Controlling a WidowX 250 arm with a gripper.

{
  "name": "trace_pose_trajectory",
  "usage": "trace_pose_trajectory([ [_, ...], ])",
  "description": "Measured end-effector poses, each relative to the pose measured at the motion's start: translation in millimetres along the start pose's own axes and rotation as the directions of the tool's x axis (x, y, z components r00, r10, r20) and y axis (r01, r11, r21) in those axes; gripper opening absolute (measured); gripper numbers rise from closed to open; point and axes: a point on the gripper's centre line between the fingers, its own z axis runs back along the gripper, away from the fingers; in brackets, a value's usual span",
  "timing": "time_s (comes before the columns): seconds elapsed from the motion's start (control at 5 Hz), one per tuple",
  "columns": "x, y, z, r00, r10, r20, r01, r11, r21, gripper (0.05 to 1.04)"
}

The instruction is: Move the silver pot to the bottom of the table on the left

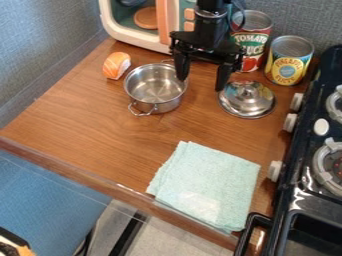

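Observation:
My gripper [202,82] hangs at the upper middle of the camera view, its two fingers spread wide with nothing between them. The silver pot [155,86] stands upright and uncovered on the brown table [87,127], left of centre toward the back. One finger is by the pot's right rim; whether it touches cannot be told. A small handle juts from the pot's near side. The other finger is at the upper left edge of the silver lid [246,99], which lies to the right of the pot.
A sushi piece [117,65] lies behind and left of the pot. A toy microwave [137,22] and two cans [289,60] stand at the back. A folded green cloth [206,185] lies near the front edge; a stove [314,190] borders the right.

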Motion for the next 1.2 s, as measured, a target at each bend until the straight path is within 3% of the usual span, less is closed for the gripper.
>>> trace_pose_trajectory([
  [0.4, 12.3, 16.0, -4.3, 1.000, 0.004, 0.007, -0.004, 0.999, 0.049, 0.999],
  [0.8, 6.2, 30.4, -37.9, 0.997, 0.043, -0.067, -0.041, 0.999, 0.036, 0.999],
  [1.0, 4.1, 32.3, -55.0, 0.994, 0.057, -0.096, -0.056, 0.998, 0.013, 0.957],
  [1.2, 6.2, 32.3, -56.4, 0.994, 0.055, -0.090, -0.055, 0.998, 0.002, 0.757],
])
